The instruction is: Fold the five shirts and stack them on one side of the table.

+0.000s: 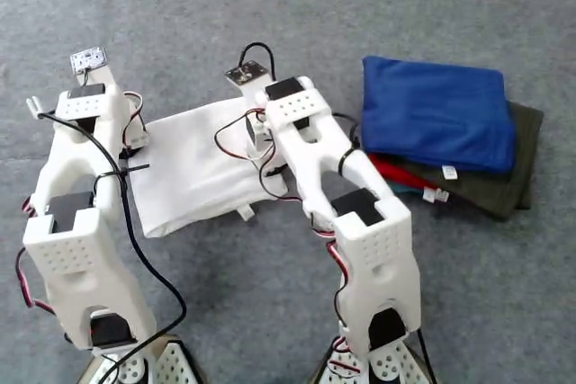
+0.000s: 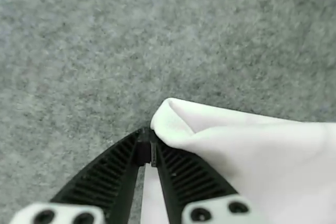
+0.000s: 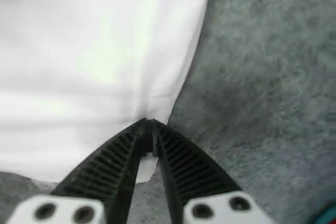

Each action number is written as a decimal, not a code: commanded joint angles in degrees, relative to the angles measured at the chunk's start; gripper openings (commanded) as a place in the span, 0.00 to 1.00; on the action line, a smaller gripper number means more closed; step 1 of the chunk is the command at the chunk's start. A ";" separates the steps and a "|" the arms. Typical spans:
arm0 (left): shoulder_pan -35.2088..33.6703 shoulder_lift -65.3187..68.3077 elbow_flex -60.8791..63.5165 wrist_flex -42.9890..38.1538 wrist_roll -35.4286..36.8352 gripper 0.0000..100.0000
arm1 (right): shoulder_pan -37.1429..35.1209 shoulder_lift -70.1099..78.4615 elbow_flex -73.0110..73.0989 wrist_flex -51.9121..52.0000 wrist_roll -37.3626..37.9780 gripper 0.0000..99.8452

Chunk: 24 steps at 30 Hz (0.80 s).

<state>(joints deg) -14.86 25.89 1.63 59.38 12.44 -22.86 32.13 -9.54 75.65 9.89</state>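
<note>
High view: the white shirt (image 1: 193,168) lies midway on the worktop (image 1: 270,33), the folded stack (image 1: 436,114) toward the right edge; its tags (image 1: 449,172) are too small to read. Left wrist view: my left fingers (image 2: 144,148) pinch one shirt corner. Right wrist view: my right fingers (image 3: 146,129) are shut on top of it near its edge. Once both hold it, I should lift evenly, cloth taut.

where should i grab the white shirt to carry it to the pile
I'd pinch the white shirt at its opposite side edges, one end effector coming in from each outer side. It lies flat and folded, so only the thin edges offer a bite. The left end effector and right end effector are shut there.
</note>
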 commanded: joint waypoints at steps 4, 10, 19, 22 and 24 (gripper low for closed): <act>-0.31 -0.09 -1.36 0.26 0.35 0.03 | 1.14 -13.05 -0.22 1.49 -0.70 0.02; -0.75 -0.35 -1.36 0.35 -0.97 0.03 | 3.60 -21.93 2.59 5.71 -0.70 0.03; -0.57 -0.35 -1.89 2.46 -0.97 0.03 | -4.92 -27.91 12.09 8.70 -3.34 0.41; -0.92 -0.35 -1.89 2.29 -1.05 0.03 | -8.44 -25.45 12.26 6.86 -10.11 0.55; -0.92 -0.35 -1.89 2.46 -1.05 0.03 | -10.20 -23.25 11.47 5.89 -14.15 0.60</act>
<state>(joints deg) -15.38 25.98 0.84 61.14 11.65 -30.59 7.69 2.68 82.86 0.75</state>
